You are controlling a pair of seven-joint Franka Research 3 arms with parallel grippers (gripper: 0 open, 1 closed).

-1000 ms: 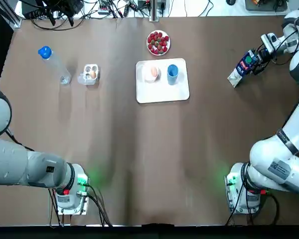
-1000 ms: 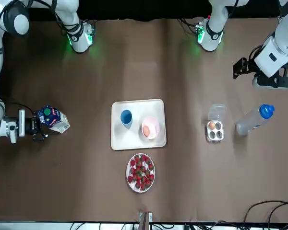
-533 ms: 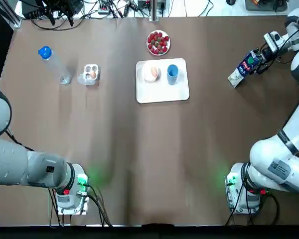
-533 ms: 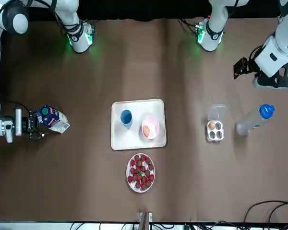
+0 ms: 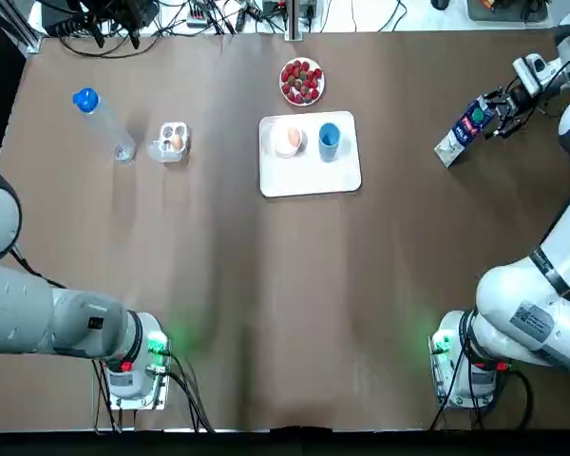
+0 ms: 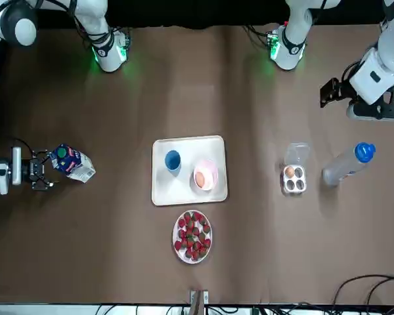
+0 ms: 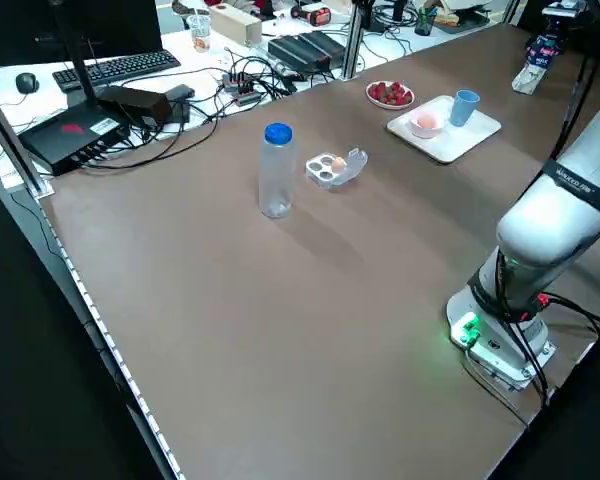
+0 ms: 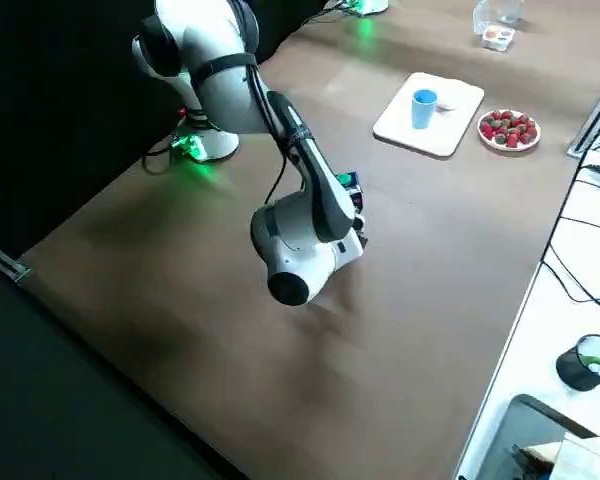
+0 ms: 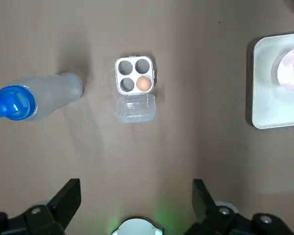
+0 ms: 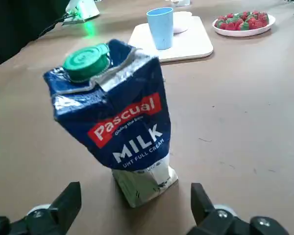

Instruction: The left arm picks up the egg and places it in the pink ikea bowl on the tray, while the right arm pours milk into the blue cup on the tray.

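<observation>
I'm watching the right gripper (image 6: 43,172) holding its fingers spread wide, just short of the milk carton (image 10: 115,117), which is leaning ahead of them: blue, dented, green cap on. Farther ahead the blue cup (image 10: 160,27) is standing on the tray (image 10: 191,46). The left gripper (image 9: 135,191) is hovering, likewise spread, well back from the egg box (image 9: 134,74).

Robotics lab. My two arm bases (image 5: 133,375) sit on a brown surface (image 5: 285,285); keyboard (image 7: 115,68), mouse (image 7: 27,83) and tangled cables (image 7: 230,88) lie just beyond its far edge.
</observation>
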